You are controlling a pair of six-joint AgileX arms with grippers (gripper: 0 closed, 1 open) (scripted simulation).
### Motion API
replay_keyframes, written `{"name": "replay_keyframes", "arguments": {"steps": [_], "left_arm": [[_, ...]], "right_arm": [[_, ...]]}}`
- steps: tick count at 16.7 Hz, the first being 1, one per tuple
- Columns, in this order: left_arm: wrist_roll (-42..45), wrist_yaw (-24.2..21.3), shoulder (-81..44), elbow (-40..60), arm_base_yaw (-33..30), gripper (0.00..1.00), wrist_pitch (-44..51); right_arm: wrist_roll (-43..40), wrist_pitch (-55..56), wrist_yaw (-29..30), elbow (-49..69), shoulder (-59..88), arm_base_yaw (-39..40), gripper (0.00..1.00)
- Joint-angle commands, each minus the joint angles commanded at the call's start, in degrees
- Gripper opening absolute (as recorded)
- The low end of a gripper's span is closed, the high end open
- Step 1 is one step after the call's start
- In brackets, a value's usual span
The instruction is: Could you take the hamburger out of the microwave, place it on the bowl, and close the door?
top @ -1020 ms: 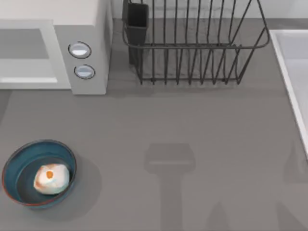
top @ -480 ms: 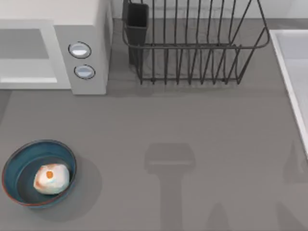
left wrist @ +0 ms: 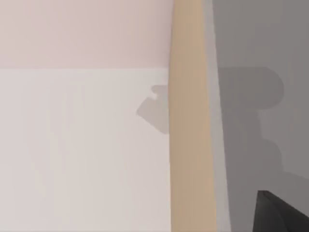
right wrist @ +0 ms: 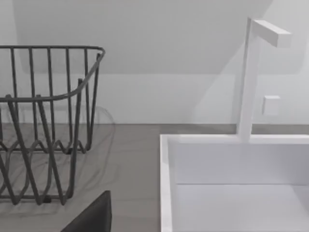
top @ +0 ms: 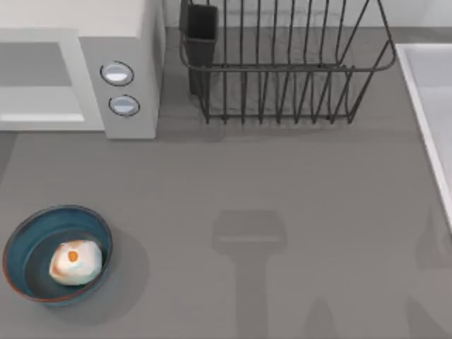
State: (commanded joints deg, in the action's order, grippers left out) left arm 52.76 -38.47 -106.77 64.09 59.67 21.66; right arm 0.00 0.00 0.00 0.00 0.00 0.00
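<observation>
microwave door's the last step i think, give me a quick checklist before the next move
1. Hamburger out of the microwave: ok, it sits in the bowl.
2. Bowl placed safely: ok, it stands on the table's front left, apart from the microwave.
3. Cavity free of items: cannot tell, part of the opening lies past the top view's left edge.
4. Door shut: not ok, the grey cavity shows open from above.
5. Path to the microwave free: ok, the dish rack stands to its right, off the route.
6. Gripper ready at the door: cannot tell, the wrist views do not settle either gripper's fingers.
</observation>
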Motion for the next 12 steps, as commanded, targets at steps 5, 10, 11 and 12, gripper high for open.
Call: {"name": "replay_keyframes", "arguments": {"steps": [5, 10, 11, 12], "left_arm": [[-5.6, 2.5, 9.2, -11.9, -5.1, 0.0, -5.4], [-10.3, 4.6, 16.8, -21.1, -9.3, 0.0, -10.1], [-10.3, 4.6, 16.9, -21.2, -9.3, 0.0, -10.2], [-10.3, 4.6, 16.9, -21.2, -9.3, 0.0, -10.2]], "right_arm": [[0.0, 0.0, 0.0, 0.0, 0.0, 0.0, 1.0], [0.0, 0.0, 0.0, 0.0, 0.0, 0.0, 1.0], [0.0, 0.0, 0.0, 0.0, 0.0, 0.0, 1.0], [0.0, 0.0, 0.0, 0.0, 0.0, 0.0, 1.0]]}}
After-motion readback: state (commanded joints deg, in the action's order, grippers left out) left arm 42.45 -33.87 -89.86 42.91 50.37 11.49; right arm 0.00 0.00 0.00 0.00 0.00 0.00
